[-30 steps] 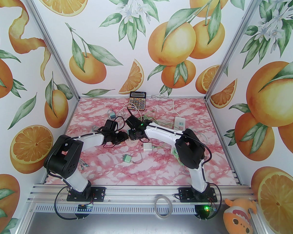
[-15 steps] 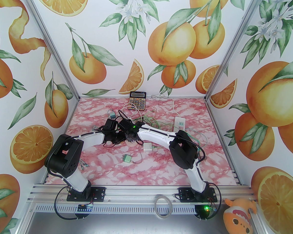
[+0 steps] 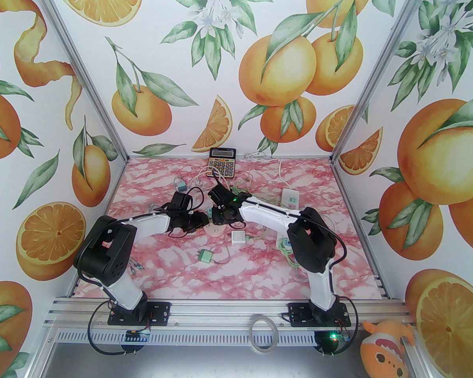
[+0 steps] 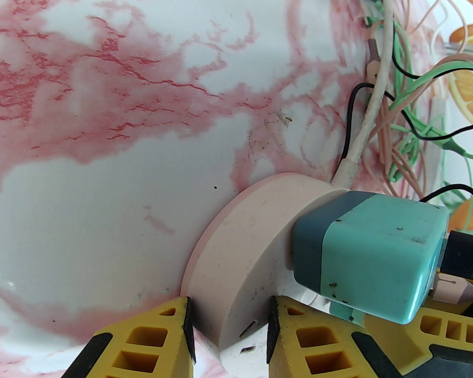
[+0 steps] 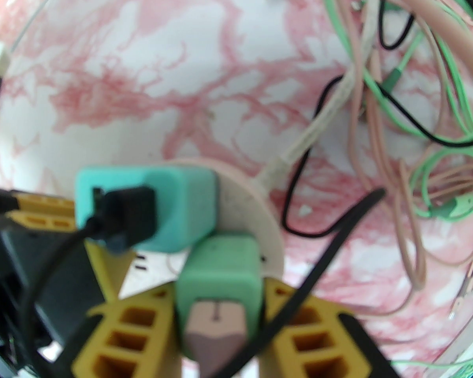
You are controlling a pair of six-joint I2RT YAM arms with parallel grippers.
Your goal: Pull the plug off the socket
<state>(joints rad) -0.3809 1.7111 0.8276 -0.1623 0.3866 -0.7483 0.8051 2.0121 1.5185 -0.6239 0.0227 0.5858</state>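
Marble table [image 3: 260,266]: left claw [image 4: 229,321] clamps socket [image 4: 244,250], right claw [image 5: 220,313] clamps plug [image 5: 220,262].

My left pincer [image 4: 228,331] is clamped on the round pink socket [image 4: 244,250], with one yellow finger [image 4: 142,343] pressed against each side of the socket's rim. On the socket's face sits a teal plug [image 4: 370,250], its darker base against that face. A black connector [image 4: 465,254] is pushed into the plug's end away from the socket. A white cord [image 4: 372,100] leaves the socket's far edge and runs through a tangle of green and pink cables [image 4: 408,144] beyond the socket. Under the socket lies the pink-marbled desk [image 4: 122,132].
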